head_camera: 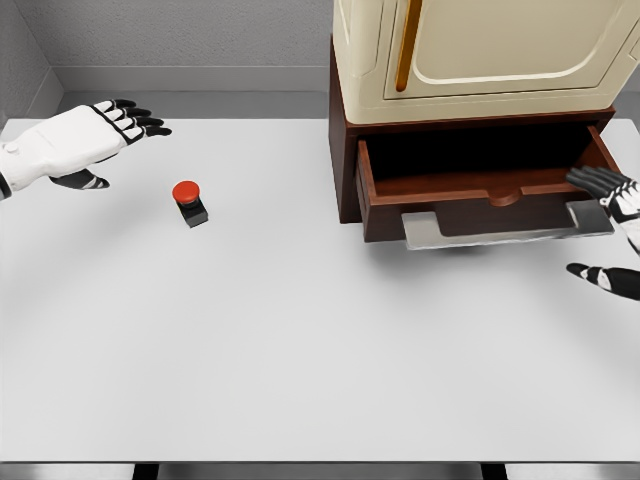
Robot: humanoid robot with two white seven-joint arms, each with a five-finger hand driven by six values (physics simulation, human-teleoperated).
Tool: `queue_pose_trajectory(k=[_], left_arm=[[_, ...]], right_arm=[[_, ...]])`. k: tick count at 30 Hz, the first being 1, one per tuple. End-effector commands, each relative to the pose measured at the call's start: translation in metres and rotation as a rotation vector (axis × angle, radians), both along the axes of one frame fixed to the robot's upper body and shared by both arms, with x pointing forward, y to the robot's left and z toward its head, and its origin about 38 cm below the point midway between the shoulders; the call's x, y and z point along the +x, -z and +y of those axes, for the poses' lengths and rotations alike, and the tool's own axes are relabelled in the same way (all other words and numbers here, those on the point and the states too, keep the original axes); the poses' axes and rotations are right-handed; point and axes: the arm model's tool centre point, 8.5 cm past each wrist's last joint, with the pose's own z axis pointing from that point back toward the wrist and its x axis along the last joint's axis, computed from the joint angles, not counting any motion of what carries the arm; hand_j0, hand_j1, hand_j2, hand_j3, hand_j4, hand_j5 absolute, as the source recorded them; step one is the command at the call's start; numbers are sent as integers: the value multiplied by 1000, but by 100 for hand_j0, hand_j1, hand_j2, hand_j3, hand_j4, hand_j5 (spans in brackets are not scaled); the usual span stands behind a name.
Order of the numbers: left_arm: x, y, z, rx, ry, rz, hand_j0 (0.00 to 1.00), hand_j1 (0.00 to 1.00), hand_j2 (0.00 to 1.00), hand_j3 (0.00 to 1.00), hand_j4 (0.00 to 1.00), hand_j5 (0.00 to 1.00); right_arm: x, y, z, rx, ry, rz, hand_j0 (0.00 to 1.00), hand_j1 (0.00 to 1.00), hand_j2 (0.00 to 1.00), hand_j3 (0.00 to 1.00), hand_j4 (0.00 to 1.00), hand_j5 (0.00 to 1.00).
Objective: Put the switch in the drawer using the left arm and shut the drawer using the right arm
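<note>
The switch (189, 201), a small black box with a round red button on top, stands on the white table (300, 340) left of the middle. My left hand (105, 140) hovers up and to the left of it, fingers spread, holding nothing. The brown wooden drawer (480, 190) stands pulled out under a cream cabinet (480, 50), with a metal handle (500, 232) along its front. At the right edge, my right hand (610, 225) is open just beside the drawer's front right corner, thumb lower down.
The cream cabinet on its brown base fills the back right of the table. A grey wall runs behind the table's far edge.
</note>
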Motion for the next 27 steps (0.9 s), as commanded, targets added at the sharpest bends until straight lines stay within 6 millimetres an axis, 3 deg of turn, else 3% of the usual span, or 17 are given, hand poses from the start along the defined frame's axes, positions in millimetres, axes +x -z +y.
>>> queue_pose_trajectory(k=[1, 7, 9, 16, 27], left_arm=[[0, -1, 1, -5, -1, -2, 100, 100, 100, 100, 100, 100], [1, 4, -8, 12, 21, 12, 100, 100, 100, 100, 100, 100], [9, 12, -29, 32, 63, 37, 100, 100, 100, 100, 100, 100], [23, 16, -55, 50, 106, 46, 100, 100, 100, 100, 100, 100], [24, 29, -56, 112, 114, 76, 100, 100, 100, 100, 100, 100]], right_arm=[[0, 1, 1, 7, -3, 3, 100, 100, 100, 100, 100, 100], [1, -2, 0, 10, -1, -7, 100, 100, 100, 100, 100, 100], [1, -3, -1, 13, 1, -7, 100, 100, 100, 100, 100, 100], [1, -3, -1, 14, 3, -8, 100, 100, 100, 100, 100, 100], [0, -1, -1, 22, 6, -7, 100, 100, 100, 100, 100, 100]])
